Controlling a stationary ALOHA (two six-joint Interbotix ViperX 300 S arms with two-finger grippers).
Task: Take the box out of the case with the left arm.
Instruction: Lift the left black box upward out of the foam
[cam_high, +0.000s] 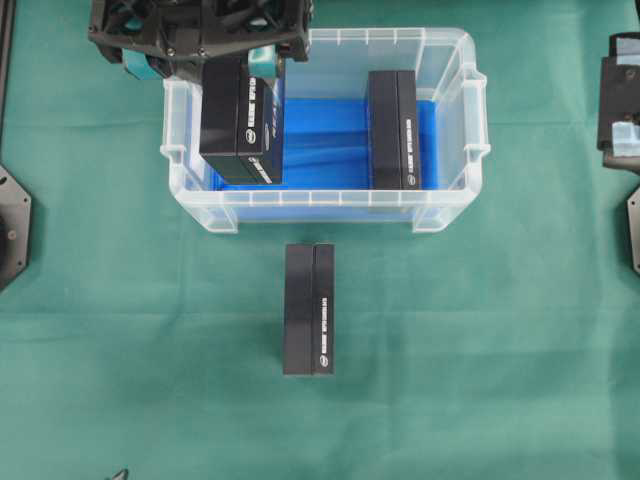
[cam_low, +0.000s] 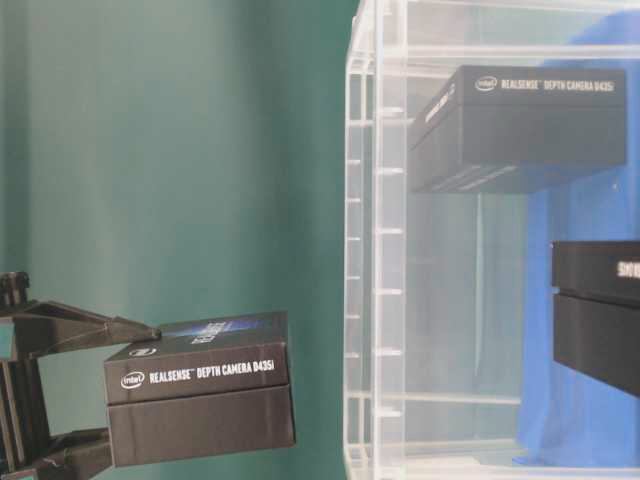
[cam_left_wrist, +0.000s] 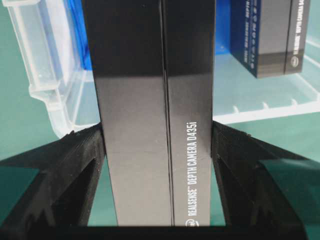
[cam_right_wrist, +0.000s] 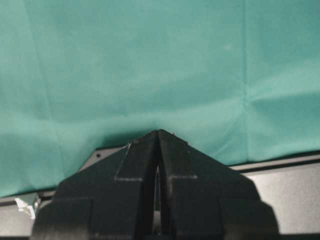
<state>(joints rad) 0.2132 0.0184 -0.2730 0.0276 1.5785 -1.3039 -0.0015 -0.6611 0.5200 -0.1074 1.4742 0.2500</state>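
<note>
So the left gripper (cam_left_wrist: 160, 145) is clamped on a box (cam_high: 240, 120), one finger (cam_left_wrist: 65, 170) pressed on each broad side. Box is a long matte-black carton w/ a thin seam down its length and small white print, "REALSENSE DEPTH CAMERA D435i" plus an Intel logo. In the overhead view it sits over the left end of the case (cam_high: 440, 215), hanging from the black gripper frame, teal pads showing just beside the back-left corner. It looks lifted clear of the blue floor, and the table-level view shows it up in the air, though whether it's fully above the rim I can't tell for sure.

Case is a clear, translucent rectangular bin w/ ribbed rim and bright blue lining, standing toward the back edge of the green cloth (cam_high: 120, 360), about mid-width. A second black box (cam_high: 393, 130) stands in the right end of the case, long side running front to back. A third box (cam_high: 308, 308) lies on the cloth just in front of the case's front wall, near the centre.

Right gripper (cam_right_wrist: 158, 150) is at the right edge of the cloth, well apart from the case, fingers pressed together w/ nothing between them.
</note>
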